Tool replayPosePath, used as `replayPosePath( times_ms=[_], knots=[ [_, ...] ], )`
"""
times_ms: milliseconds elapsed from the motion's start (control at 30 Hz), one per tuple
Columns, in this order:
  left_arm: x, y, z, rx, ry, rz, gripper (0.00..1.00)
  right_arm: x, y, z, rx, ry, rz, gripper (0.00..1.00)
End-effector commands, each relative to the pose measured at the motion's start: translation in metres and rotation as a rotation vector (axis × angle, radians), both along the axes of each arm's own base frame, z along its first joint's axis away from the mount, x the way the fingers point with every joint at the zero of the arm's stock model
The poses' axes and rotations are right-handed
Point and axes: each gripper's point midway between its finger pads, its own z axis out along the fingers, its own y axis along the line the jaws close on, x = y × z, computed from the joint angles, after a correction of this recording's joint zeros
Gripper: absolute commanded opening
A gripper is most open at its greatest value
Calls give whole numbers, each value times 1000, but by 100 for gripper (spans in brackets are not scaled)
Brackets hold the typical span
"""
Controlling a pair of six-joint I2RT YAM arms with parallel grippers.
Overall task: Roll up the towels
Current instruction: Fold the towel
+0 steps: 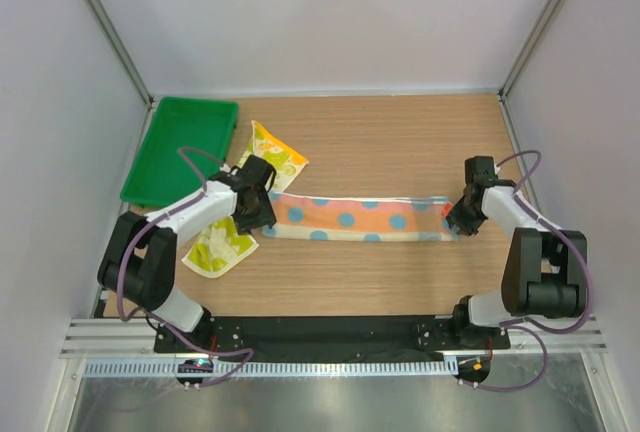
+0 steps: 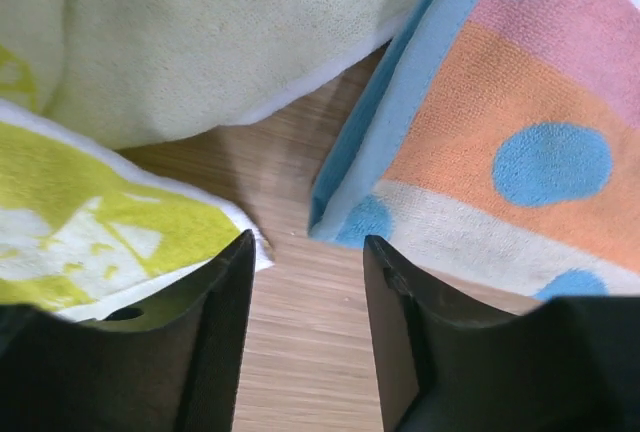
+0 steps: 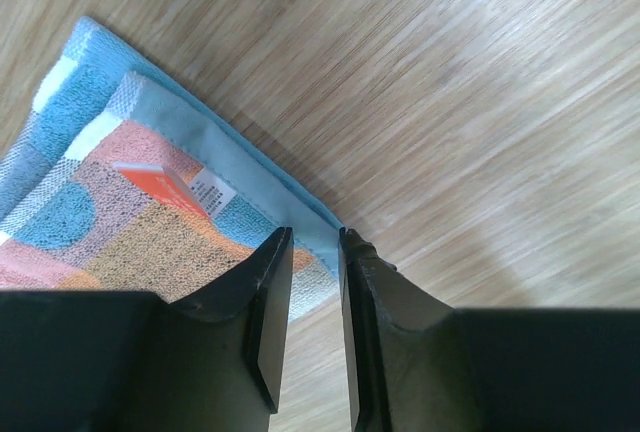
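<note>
Wooden tabletop (image 1: 400, 142) inside white walls (image 1: 320, 12) bears a flat blue-orange towel (image 1: 360, 218) mid-frame. The left gripper (image 2: 305, 252) gapes empty, and the right gripper (image 3: 315, 242) is barely parted over the towel's corner.

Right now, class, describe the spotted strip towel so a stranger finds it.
On the wooden table, look across the middle. A spotted towel lies folded into a long strip. Unlike the yellow-green towel by the green tray, it is orange with blue dots.
</note>
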Motion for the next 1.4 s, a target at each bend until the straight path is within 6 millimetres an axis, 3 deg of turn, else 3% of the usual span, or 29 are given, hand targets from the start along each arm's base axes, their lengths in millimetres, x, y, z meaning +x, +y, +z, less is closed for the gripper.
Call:
replayPosePath(
  times_ms=[0,100,133,367,433,533,667,800,900,1033,1067,1100,1367],
  knots=[
    [-6,11,19,18,-27,-3,56,11,-12,32,-64,-70,11,33],
    [-7,13,40,17,-56,-24,68,16,-8,55,-48,-138,30,35],
    [-2,11,57,6,-95,-35,69,15,-7,66,-48,-169,36,36],
    [3,39,126,135,-228,-125,70,-1,10,90,30,-318,22,52],
    [5,46,142,168,-260,-134,69,-7,18,82,76,-317,17,61],
    [6,52,152,201,-314,-176,69,-13,24,69,112,-295,2,62],
    [9,64,151,259,-391,-201,68,-21,29,49,148,-272,-27,63],
    [6,57,153,203,-462,-241,68,-28,20,36,107,-227,-78,63],
    [5,63,168,210,-530,-212,70,-29,16,26,104,-189,-94,63],
    [8,59,183,155,-658,-204,78,-26,12,15,127,-184,-114,62],
    [4,62,191,143,-696,-183,83,-26,12,10,133,-171,-116,61],
    [2,63,194,140,-710,-179,99,-26,10,8,140,-171,-126,61],
    [-9,72,204,156,-745,-186,100,-19,8,-9,181,-156,-126,53]
  ],
)
